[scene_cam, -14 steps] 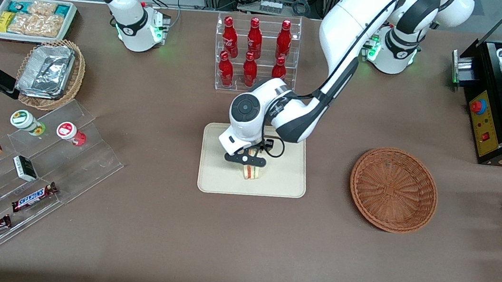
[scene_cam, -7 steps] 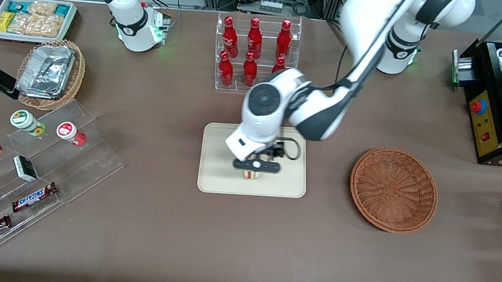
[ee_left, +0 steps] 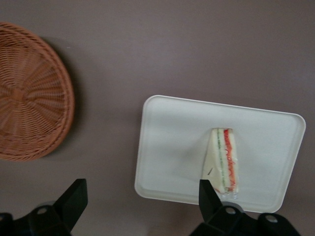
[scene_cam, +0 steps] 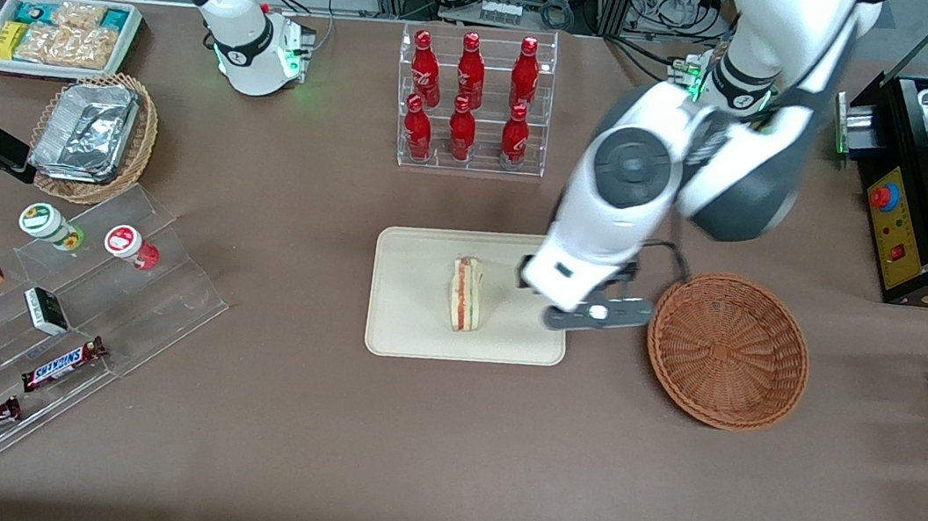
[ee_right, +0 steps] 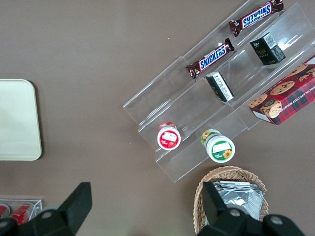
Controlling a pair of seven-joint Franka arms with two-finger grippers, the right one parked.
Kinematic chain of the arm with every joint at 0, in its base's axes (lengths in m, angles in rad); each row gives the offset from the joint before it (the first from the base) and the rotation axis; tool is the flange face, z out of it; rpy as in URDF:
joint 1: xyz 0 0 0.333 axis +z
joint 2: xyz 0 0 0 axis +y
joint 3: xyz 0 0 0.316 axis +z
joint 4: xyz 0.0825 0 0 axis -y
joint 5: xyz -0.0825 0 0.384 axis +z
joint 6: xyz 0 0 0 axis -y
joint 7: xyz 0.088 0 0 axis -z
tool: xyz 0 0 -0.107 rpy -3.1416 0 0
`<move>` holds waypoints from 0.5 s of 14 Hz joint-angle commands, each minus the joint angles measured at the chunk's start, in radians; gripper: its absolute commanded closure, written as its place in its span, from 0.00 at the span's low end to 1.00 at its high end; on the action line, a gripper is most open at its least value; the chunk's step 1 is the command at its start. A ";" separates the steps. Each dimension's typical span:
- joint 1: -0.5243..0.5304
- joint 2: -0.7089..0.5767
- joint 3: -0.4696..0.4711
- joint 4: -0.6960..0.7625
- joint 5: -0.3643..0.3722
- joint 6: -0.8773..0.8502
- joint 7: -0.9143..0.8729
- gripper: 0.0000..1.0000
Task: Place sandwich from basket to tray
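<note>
Lifted off the sandwich (scene_cam: 464,293) on the tray (scene_cam: 403,324), the gripper (scene_cam: 597,315) hangs spread, empty.

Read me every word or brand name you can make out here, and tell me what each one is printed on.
"SNICKERS": candy bar on the clear stepped rack.
"SNICKERS": second candy bar on the same rack.
Red bottles, cookie box, round jar lids: print too small to read.
Sandwich, tray, basket: no text.
The open pincer hangs between tray and basket.

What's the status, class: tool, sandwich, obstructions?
Tool open, empty, raised between tray and basket. Sandwich lying on tray, released. Basket empty. Nothing in the way.
</note>
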 commanded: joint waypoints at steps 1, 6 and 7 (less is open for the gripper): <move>0.062 -0.090 -0.008 -0.068 -0.010 -0.021 0.013 0.00; 0.190 -0.225 -0.008 -0.179 -0.008 -0.040 0.192 0.00; 0.220 -0.243 -0.008 -0.192 -0.007 -0.052 0.233 0.00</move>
